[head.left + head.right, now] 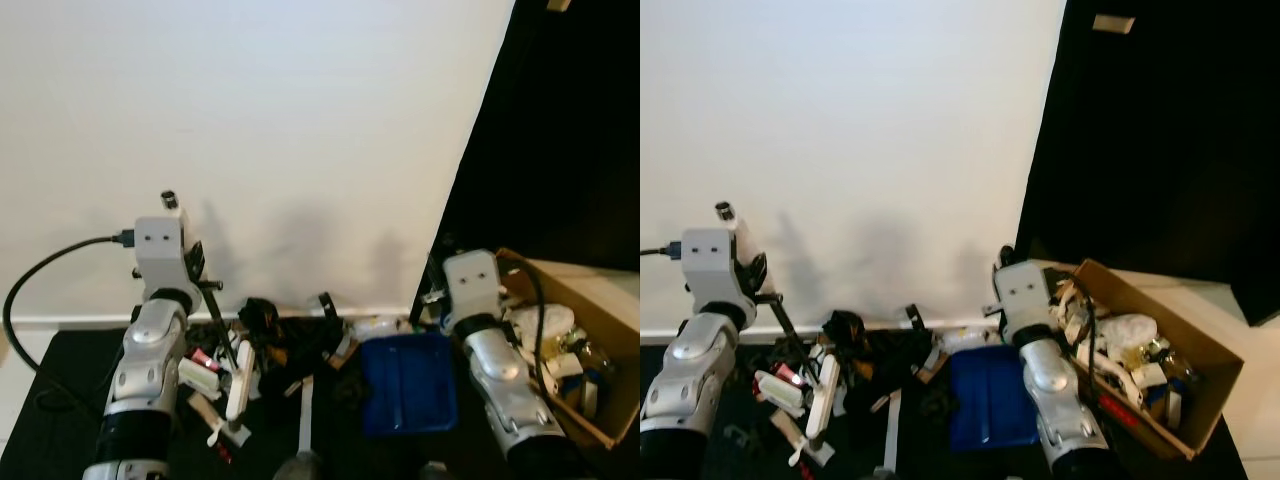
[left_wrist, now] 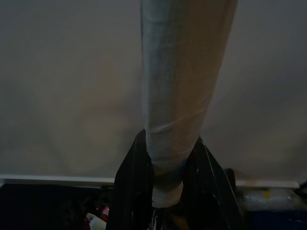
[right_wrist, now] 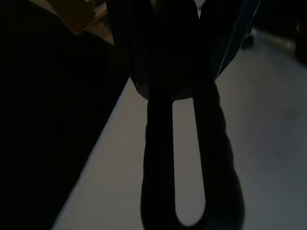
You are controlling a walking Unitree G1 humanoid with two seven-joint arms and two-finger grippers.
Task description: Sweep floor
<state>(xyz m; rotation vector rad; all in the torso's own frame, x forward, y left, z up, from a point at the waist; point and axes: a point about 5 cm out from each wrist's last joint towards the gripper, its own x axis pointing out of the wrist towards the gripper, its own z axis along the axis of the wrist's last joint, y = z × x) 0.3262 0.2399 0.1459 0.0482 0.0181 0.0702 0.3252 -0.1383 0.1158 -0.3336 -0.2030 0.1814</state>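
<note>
I found both arms raised in front of the white wall (image 1: 300,150), forearms angled upward from the lower edge of the head views.

The left gripper (image 2: 165,191) had its two black fingers (image 2: 129,191) pressed against either side of a pale, grey-white broom handle (image 2: 182,96), clamped on it; the handle ran straight out between them toward the wall. In the head view the left arm (image 1: 145,370) stood with its wrist camera block topmost and a black cable looping off to the robot's left.

The right gripper (image 3: 175,72) was closed on the looped black handle of the dustpan (image 3: 189,158). The right arm (image 1: 495,370) stood just beside the blue dustpan (image 1: 408,385), which lay on the dark floor (image 1: 60,380) near the skirting.

Between the arms, against the wall, lay a heap of litter (image 1: 270,345): black tangled pieces, white plastic parts, a small red item. On the robot's right, touching the right arm's side, stood an open cardboard box (image 1: 600,300) holding mixed rubbish. Behind it was a black panel (image 1: 560,120) abutting the wall.
</note>
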